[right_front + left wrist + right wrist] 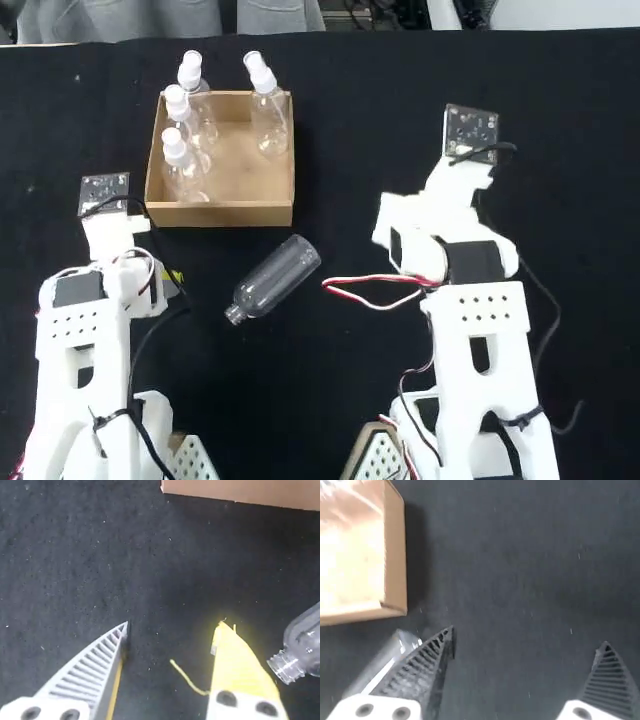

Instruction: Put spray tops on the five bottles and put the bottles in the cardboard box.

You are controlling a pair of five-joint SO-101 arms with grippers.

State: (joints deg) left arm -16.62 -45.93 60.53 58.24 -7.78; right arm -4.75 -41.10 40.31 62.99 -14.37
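Four capped bottles [270, 120] are seen standing upright in the box [220, 213].

The fifth bottle [275, 278] lies on its side on the cloth [400, 100], just in front of the box. It is uncapped, and its open neck [282, 667] is turned toward the left arm.

Left gripper [172, 630]: jaws apart, nothing held, low over the cloth, with the neck just beside its yellow finger.

Right gripper [527, 640]: jaws wide apart, empty. The box is near, and the bottle's body is partly hidden behind one finger.

Handling, as judged:
- The bottle is clear thin plastic and looks empty, so it is taken to be light.
- Being round and smooth, it is expected to roll when nudged and to slip in a loose grip.
- The wall may dent under a hard squeeze.
- Hold is best taken across the body at mid-length, or at the stiffer shoulder.
- The threads should be left free for a top.
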